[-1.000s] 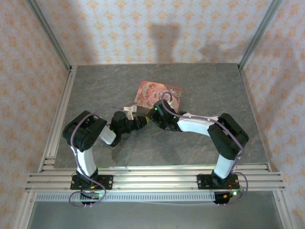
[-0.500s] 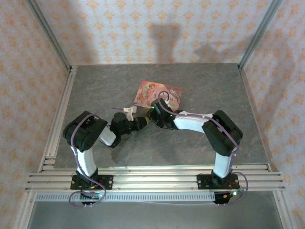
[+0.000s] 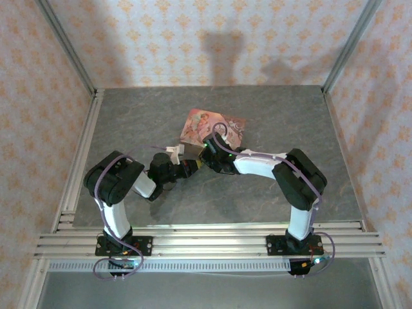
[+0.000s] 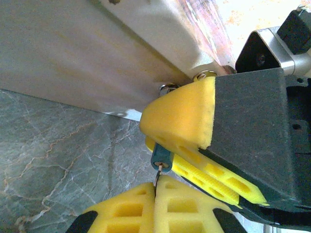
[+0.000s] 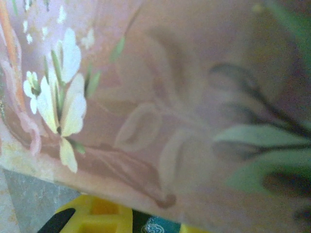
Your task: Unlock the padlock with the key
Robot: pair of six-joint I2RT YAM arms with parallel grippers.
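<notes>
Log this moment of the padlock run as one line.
left gripper: shut on key | key: tip against padlock | right gripper: clamped on padlock | padlock: at edge of pink tin box

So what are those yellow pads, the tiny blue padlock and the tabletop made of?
The yellow pads look like soft rubber or plastic, matte, with moulded holes. The padlock is likely metal under a glossy blue coat; it catches the light. The tabletop has a grey veined stone look and a dull finish; it could be a printed surface.
</notes>
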